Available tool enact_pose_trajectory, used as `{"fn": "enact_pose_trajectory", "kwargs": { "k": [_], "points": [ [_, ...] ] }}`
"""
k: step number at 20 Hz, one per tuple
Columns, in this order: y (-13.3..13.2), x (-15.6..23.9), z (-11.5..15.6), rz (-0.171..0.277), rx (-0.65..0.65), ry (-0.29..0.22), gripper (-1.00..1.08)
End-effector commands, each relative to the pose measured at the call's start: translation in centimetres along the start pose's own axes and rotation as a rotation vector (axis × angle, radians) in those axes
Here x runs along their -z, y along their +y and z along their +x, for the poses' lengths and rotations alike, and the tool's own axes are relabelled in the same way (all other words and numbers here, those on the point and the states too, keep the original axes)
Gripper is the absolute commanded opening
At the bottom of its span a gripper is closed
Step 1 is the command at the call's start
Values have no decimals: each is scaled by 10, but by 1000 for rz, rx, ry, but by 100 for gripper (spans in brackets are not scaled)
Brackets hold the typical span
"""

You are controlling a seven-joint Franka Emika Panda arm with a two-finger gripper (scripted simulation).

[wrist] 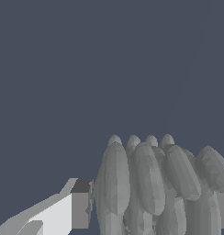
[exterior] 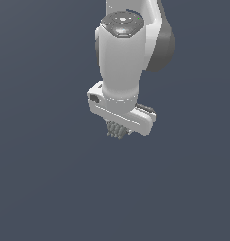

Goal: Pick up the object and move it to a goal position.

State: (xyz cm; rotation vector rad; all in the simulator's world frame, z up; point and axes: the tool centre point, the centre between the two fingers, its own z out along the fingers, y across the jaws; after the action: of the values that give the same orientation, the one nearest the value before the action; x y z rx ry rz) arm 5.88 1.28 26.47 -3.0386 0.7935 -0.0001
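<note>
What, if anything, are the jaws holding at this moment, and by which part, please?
The ridged object sits between the jaws, one finger against its side. A firm grip cannot be confirmed.

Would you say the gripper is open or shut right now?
Shut on the object: one finger presses its ridged side; the gripper hides the other.

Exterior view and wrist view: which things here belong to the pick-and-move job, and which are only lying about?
Belong to the job:
- the ridged grey object, seen close in the wrist view
- the gripper, right above the object; one finger sits beside it

Only lying about:
- nothing; apart from the white arm, only a plain dark background shows.
</note>
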Motion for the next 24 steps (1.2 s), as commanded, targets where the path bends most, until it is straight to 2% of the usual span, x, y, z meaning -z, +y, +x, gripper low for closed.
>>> {"fn": "enact_pose_trajectory", "kwargs": {
  "k": [1,15,24],
  "points": [
    [12,28,2,0,0,-1,-100],
    [72,172,16,-1,1,0,-100],
    [93,224,23,-1,1,0,-100]
  ]
}}
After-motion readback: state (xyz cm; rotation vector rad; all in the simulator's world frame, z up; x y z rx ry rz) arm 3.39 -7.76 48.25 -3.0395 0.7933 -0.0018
